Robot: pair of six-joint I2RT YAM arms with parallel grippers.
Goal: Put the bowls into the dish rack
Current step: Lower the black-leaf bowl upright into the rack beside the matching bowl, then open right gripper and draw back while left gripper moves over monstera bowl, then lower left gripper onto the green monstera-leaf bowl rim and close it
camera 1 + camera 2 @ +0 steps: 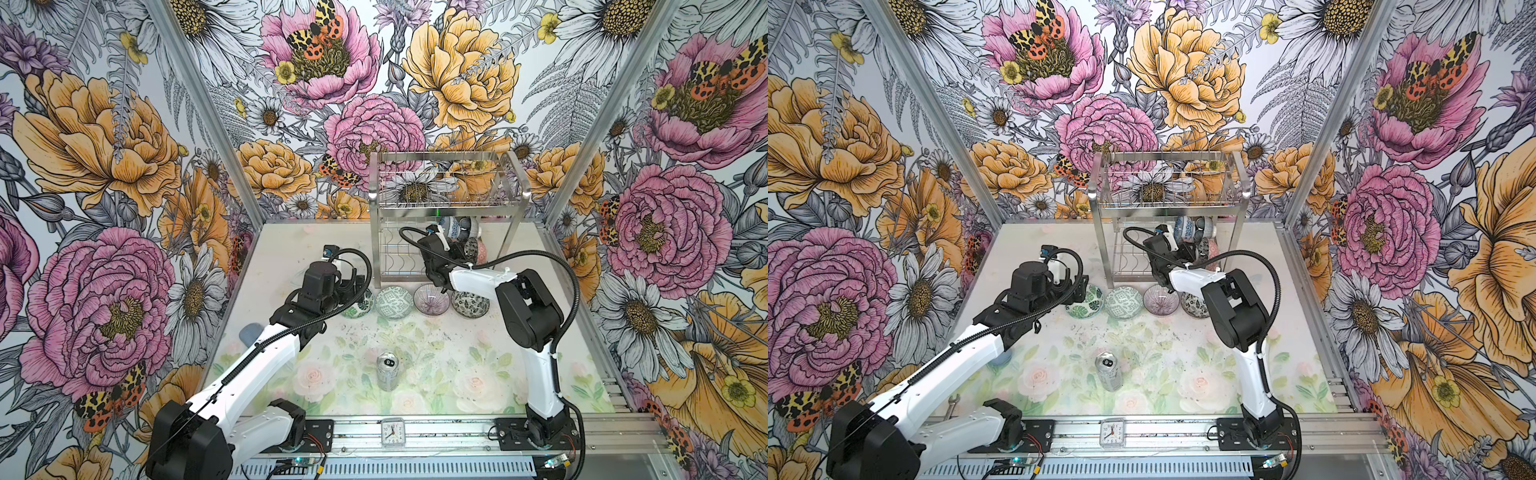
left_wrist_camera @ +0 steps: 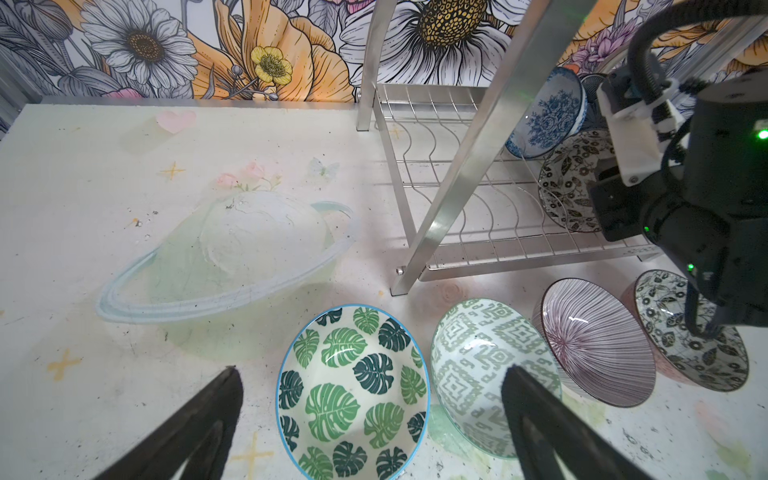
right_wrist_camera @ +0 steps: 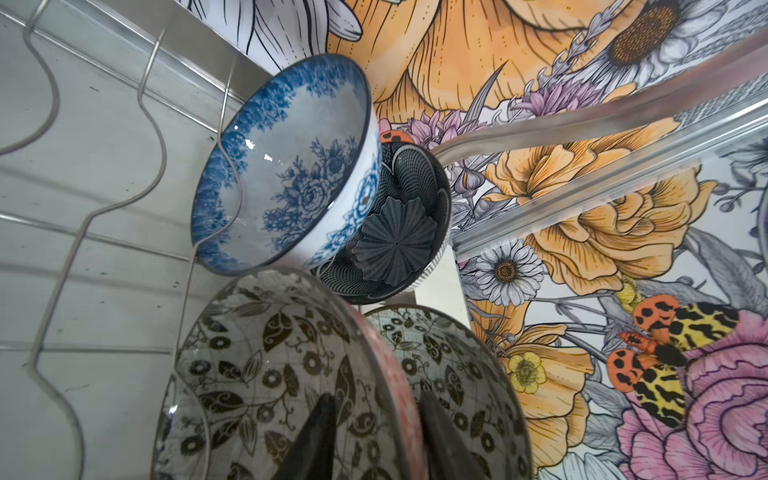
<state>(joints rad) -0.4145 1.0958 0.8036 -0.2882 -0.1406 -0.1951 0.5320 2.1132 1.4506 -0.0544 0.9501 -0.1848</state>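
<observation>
Ceramic, brittle and probably slippery, the green-leaf round bowl (image 2: 353,390) wants pinching across its rim. Left hand (image 2: 372,370) gapes empty; right hand (image 3: 374,392) stands parted astride the rim of the black-leaf pink-sided bowl (image 3: 270,374).

My left gripper (image 2: 370,368) hangs with its jaws spread wide, holding nothing. The leaf-print bowl (image 2: 353,390) sits on the table (image 2: 124,187) in the gap between them. One fingertip (image 2: 517,386) overlaps the green geometric bowl (image 2: 469,353) just beside it. Past that come the purple-lined bowl (image 2: 594,340) and the black-and-white floral bowl (image 2: 690,332). Ahead of the jaws stands the dish rack (image 2: 457,166). A blue floral bowl (image 2: 548,112) and a black-leaf bowl (image 2: 565,187) lean on edge on its lower tier, and the right arm (image 2: 706,187) partly covers the black-leaf bowl.
</observation>
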